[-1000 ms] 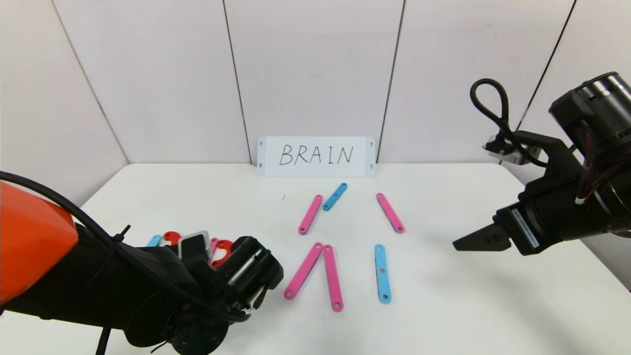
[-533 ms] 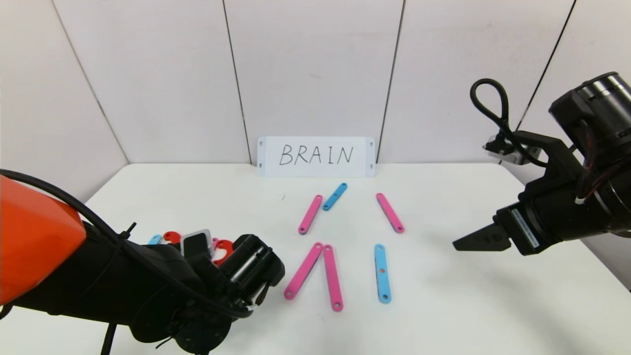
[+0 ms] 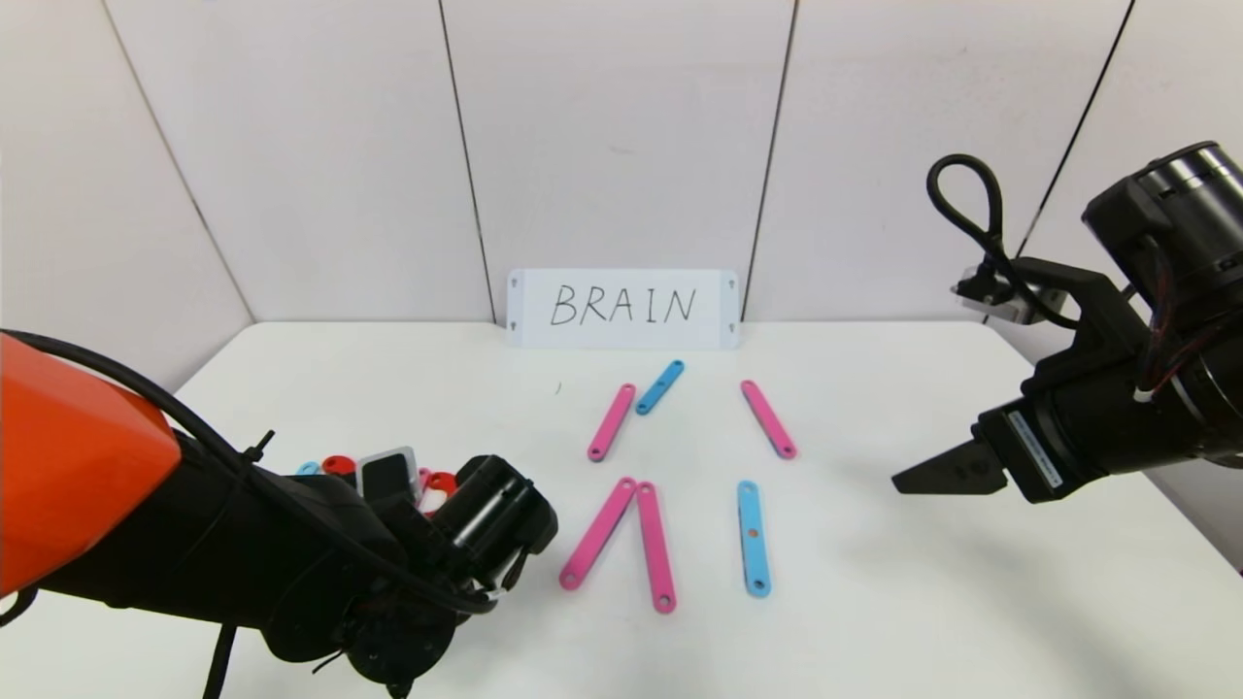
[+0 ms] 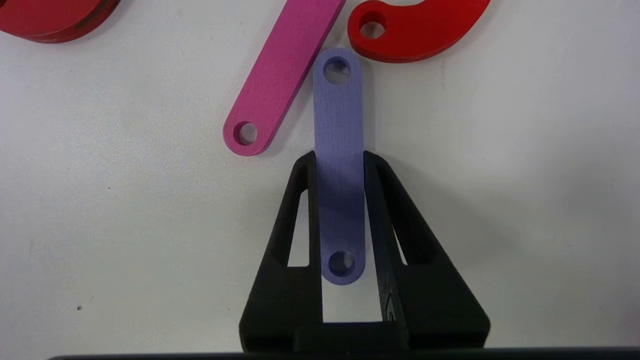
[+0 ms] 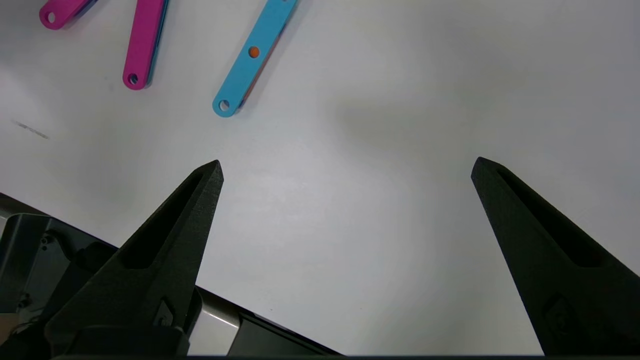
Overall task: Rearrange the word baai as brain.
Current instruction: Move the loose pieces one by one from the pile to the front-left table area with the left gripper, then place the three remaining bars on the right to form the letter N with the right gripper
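A white card (image 3: 622, 309) with BRAIN handwritten in black stands upright at the far edge of the white tabletop (image 3: 388, 388), leaning against the white panelled wall (image 3: 621, 146) behind it, where dark seams run down between the panels.

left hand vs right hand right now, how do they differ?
Left hand is closed around the purple strip, low over the table at the robot's left; right hand stands wide open with nothing in it. Left hand sits beside the red curve and a pink strip; right hand hovers apart from the blue strip. Both have black tapered fingers.
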